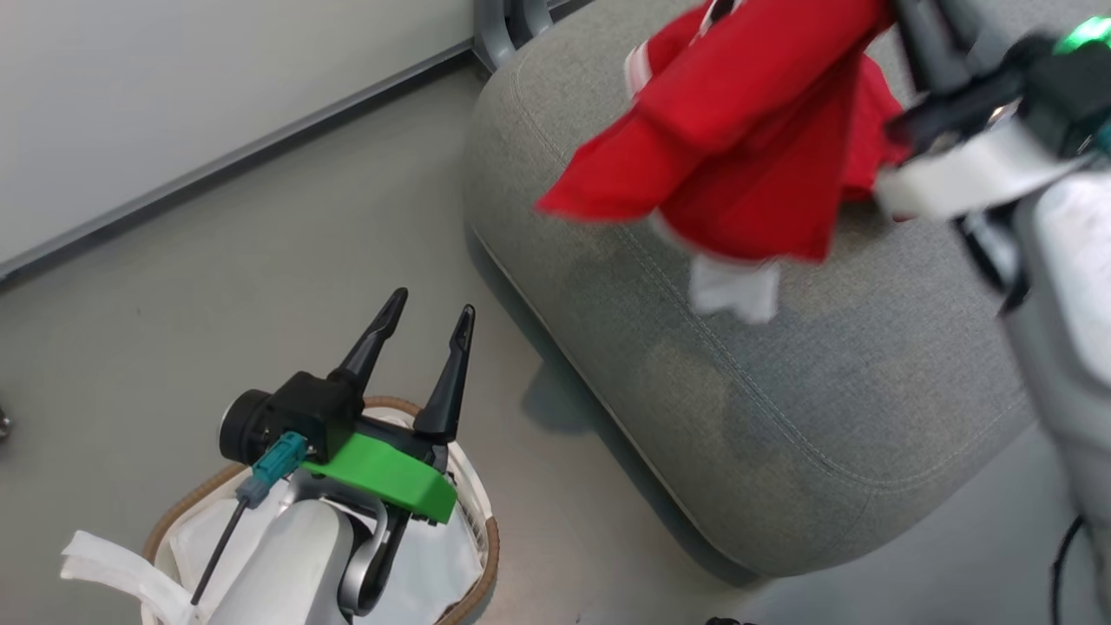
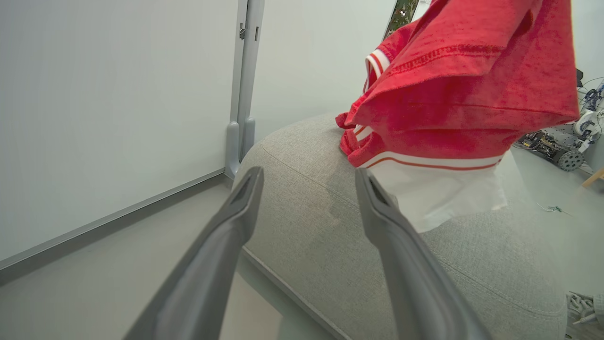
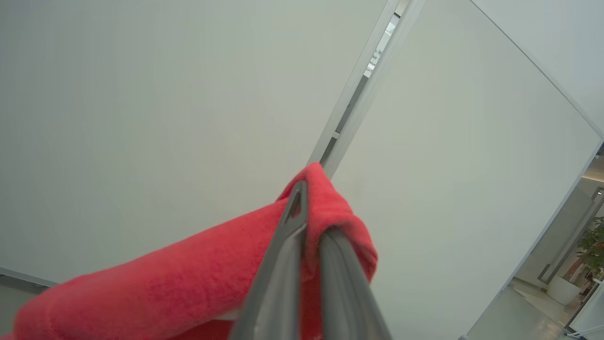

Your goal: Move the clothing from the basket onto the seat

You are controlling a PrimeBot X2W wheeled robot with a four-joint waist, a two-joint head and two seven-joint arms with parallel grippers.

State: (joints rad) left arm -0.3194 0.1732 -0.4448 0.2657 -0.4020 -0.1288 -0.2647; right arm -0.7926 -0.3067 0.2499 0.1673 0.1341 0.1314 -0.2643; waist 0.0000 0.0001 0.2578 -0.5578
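A red garment (image 1: 746,148) with white trim hangs in the air above the grey seat (image 1: 781,391), a white piece dangling from its lower edge. My right gripper (image 3: 314,212) is shut on a fold of this red clothing (image 3: 141,293), up at the head view's top right. My left gripper (image 1: 432,304) stands open and empty above the basket (image 1: 490,542), left of the seat. The basket's brown rim and white liner (image 1: 434,564) show; my left arm hides much of its inside. In the left wrist view the open left gripper (image 2: 307,174) points toward the seat (image 2: 330,212) and the hanging garment (image 2: 462,94).
Grey floor (image 1: 217,304) lies between the basket and the seat. A pale wall with a baseboard (image 1: 217,165) runs along the back, with a metal post (image 2: 245,94) behind the seat. Equipment and cables (image 2: 566,151) sit beyond the seat's far side.
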